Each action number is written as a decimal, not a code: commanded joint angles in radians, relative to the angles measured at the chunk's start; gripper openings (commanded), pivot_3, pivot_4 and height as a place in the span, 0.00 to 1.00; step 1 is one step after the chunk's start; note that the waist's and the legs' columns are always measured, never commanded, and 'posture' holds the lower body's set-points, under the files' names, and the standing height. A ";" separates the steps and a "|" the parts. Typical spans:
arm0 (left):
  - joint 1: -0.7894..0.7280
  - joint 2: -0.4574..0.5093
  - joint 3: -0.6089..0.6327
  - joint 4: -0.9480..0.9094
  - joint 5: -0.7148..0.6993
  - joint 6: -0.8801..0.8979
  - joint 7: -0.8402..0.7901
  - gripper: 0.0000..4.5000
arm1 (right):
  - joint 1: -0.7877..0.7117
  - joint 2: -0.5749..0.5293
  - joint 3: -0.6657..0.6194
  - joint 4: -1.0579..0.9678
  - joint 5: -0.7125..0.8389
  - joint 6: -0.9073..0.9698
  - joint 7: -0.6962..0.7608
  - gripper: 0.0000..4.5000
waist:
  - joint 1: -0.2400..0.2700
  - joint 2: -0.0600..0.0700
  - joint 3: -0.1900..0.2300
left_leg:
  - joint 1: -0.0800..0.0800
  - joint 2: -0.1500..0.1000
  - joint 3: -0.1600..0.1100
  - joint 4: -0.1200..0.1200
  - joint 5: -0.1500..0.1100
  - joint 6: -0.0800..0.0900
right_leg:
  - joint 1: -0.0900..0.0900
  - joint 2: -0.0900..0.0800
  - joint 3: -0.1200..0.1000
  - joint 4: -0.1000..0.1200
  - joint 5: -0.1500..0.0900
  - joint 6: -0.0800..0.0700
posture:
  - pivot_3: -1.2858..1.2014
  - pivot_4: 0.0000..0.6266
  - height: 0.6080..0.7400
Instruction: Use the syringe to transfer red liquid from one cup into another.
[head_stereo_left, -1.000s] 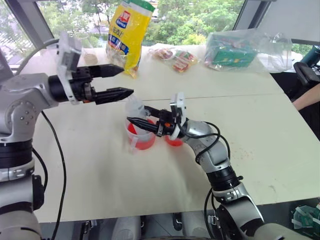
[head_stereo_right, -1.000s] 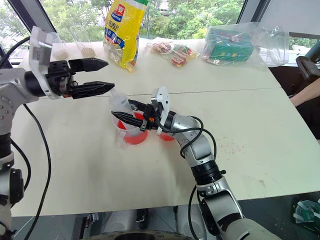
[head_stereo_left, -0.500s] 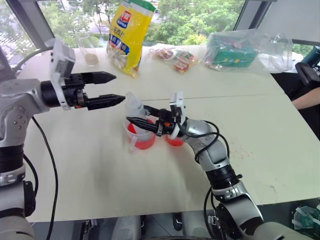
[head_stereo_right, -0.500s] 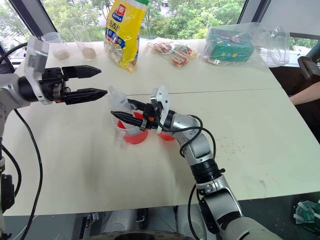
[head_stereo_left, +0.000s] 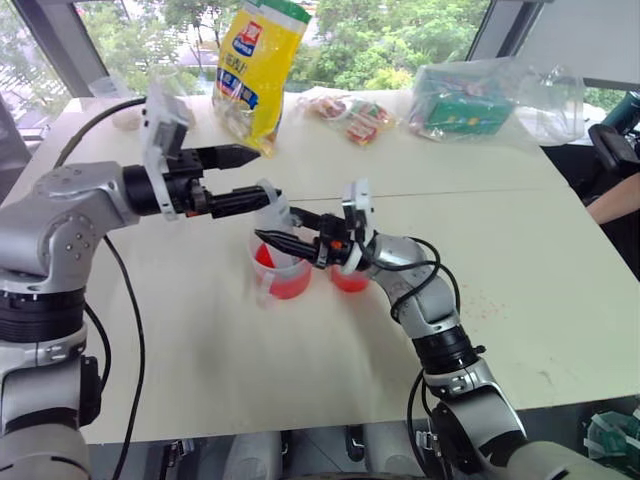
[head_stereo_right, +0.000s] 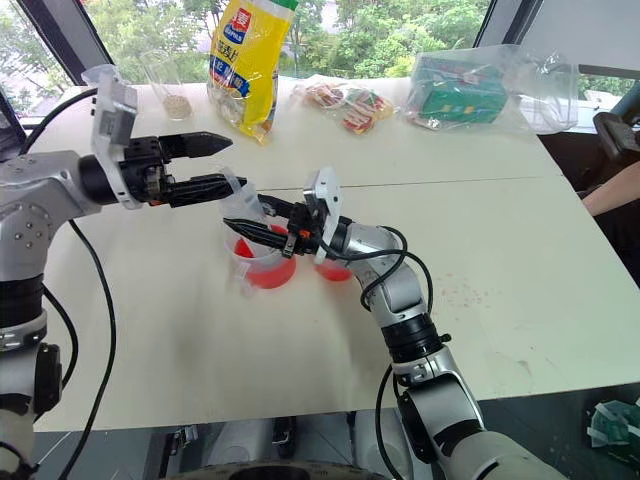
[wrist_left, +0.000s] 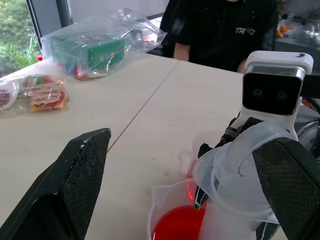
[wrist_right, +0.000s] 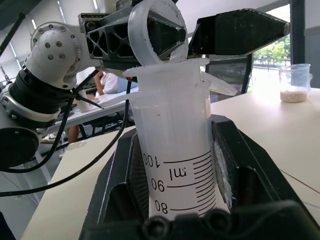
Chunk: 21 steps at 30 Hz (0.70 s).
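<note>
Right gripper (head_stereo_left: 285, 238) clamps the syringe (wrist_right: 176, 150) barrel, tip down in the handled cup (head_stereo_left: 282, 277) of red liquid (head_stereo_left: 290, 285). From nine o'clock, the left gripper (head_stereo_left: 258, 176) brackets the plunger ring (wrist_right: 156, 31) (fingers spread, not gripping). Smaller cup (head_stereo_left: 349, 281) sits at three o'clock.

My arms are silver-grey metal shells with round screw-studded joints and black ribbed collars. Black cables loop loosely alongside them. Each wrist carries a white camera block; my fingers are black, textured, tapering.
</note>
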 joint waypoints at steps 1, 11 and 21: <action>-0.021 -0.008 0.005 -0.059 -0.029 -0.002 0.000 0.60 | -0.029 0.014 0.016 -0.014 0.003 -0.004 0.003 0.30 | -0.001 0.000 0.000 | 0.000 0.000 0.000 0.000 0.000 0.000 | 0.000 0.000 0.000 0.000 0.000 0.000 | 0.52 0.24 1.00; -0.024 -0.008 0.017 -0.081 -0.051 0.004 -0.001 0.01 | -0.027 0.005 0.028 -0.021 0.015 0.042 0.019 0.30 | 0.000 0.000 0.000 | 0.000 0.000 0.000 0.000 0.000 0.000 | 0.000 0.000 0.000 0.000 0.000 0.000 | 0.52 0.24 1.00; -0.114 -0.044 0.079 -0.023 -0.108 0.040 0.064 0.01 | -0.016 -0.016 0.060 -0.018 0.014 0.075 0.041 0.30 | 0.001 0.000 0.000 | 0.000 0.000 0.000 0.000 0.000 0.000 | 0.000 0.000 0.000 0.000 0.000 0.000 | 0.52 0.24 1.00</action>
